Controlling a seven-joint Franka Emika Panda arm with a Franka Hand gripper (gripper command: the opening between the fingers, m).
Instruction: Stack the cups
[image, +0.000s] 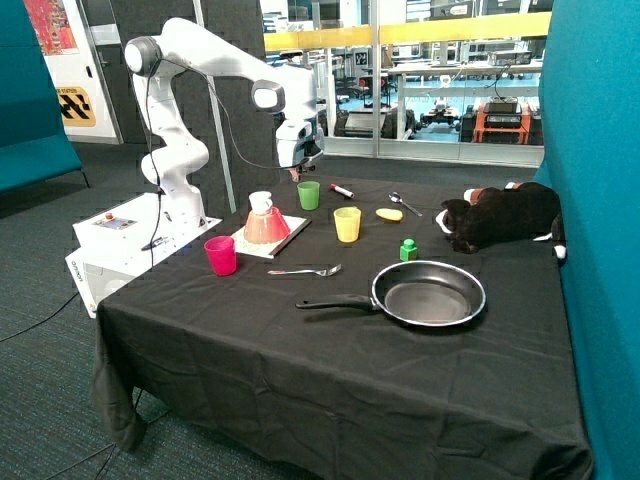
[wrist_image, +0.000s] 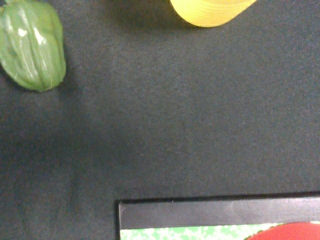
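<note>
Black-draped table (image: 300, 370), 3 cups unstacked, pincer (image: 296, 172) above green cup (image: 308, 195), its state impossible to tell.

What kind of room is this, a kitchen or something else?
Probably a robotics lab, not a kitchen: a white robot arm stands by a cloth-covered table, and glass partitions behind show workbenches with equipment.

Table (image: 300, 350) draped in black cloth reaching toward the floor. Floor: dark grey-blue carpet (image: 40, 330). Teal upholstered panel (image: 600, 200) stands along one side of the table; teal seating (image: 30, 150) at the far side of the room. Behind: glazed partition (image: 450, 80) with a yellow band (image: 420, 30) across it, workshop benches and equipment visible through the glass. Yellow-black hazard sign (image: 75, 105) on the wall, red poster (image: 50, 25) above it.
</note>
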